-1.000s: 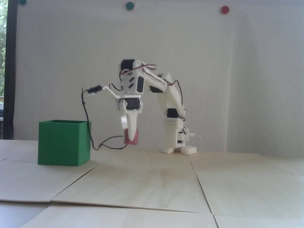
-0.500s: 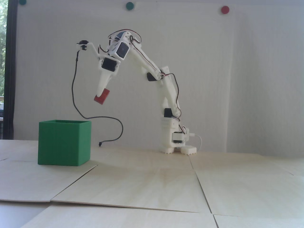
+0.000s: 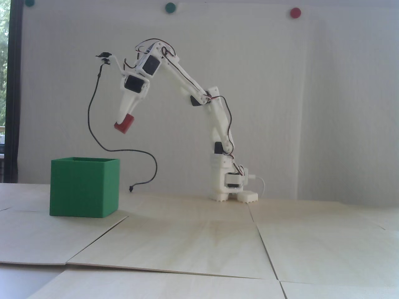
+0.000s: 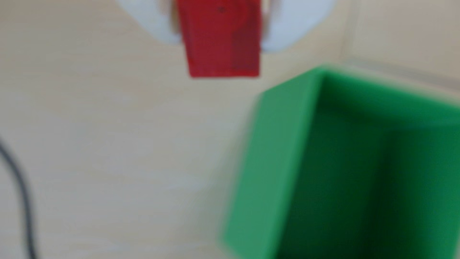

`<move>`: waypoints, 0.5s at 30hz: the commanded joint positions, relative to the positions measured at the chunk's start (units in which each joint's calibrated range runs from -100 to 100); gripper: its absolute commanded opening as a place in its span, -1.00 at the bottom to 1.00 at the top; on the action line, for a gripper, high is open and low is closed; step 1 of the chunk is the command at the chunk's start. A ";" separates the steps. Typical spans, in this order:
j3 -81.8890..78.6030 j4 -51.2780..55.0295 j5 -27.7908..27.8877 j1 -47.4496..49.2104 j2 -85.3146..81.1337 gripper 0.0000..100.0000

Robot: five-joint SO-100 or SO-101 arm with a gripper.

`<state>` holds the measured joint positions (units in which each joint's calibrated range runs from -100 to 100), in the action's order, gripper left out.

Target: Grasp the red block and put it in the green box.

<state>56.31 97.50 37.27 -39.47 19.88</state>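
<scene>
The red block (image 3: 124, 123) hangs tilted in the air, held between the white fingers of my gripper (image 3: 121, 120), which is shut on it. It is well above the table and well above the green box's (image 3: 84, 187) upper right corner in the fixed view. In the wrist view the red block (image 4: 221, 42) sticks out from between the two white fingertips (image 4: 154, 22) at the top edge, and the gripper (image 4: 220, 46) is clamped on its sides. The open green box (image 4: 273, 161) lies to the lower right there, its dark inside showing.
A black cable (image 3: 93, 102) hangs from the wrist camera mount and loops down to the table right of the box; it also shows as a black cable (image 4: 20, 199) at the wrist view's left edge. The arm's base (image 3: 232, 187) stands at the back. Light wooden panels (image 3: 199, 243) cover the table.
The arm has lifted the red block from table height to well above the box and carried it leftwards toward the box. The grip has stayed shut on the block.
</scene>
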 commanded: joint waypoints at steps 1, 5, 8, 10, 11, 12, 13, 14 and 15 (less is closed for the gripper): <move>5.09 -7.37 -3.18 6.22 -3.97 -0.95; 5.18 -11.59 -3.96 7.75 0.29 -0.95; 5.62 -15.13 -4.89 8.63 4.71 -0.95; 5.71 -16.22 -5.15 9.20 7.71 -0.95; 5.80 -16.31 -5.31 9.60 8.50 -0.96; 5.80 -16.31 -5.52 10.08 9.21 -0.96; 5.80 -16.31 -5.62 10.40 9.61 -0.96; 5.80 -16.31 -5.62 10.80 9.76 -0.96; 5.80 -16.31 -5.62 11.21 10.08 -0.96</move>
<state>57.56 83.19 32.13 -30.30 30.34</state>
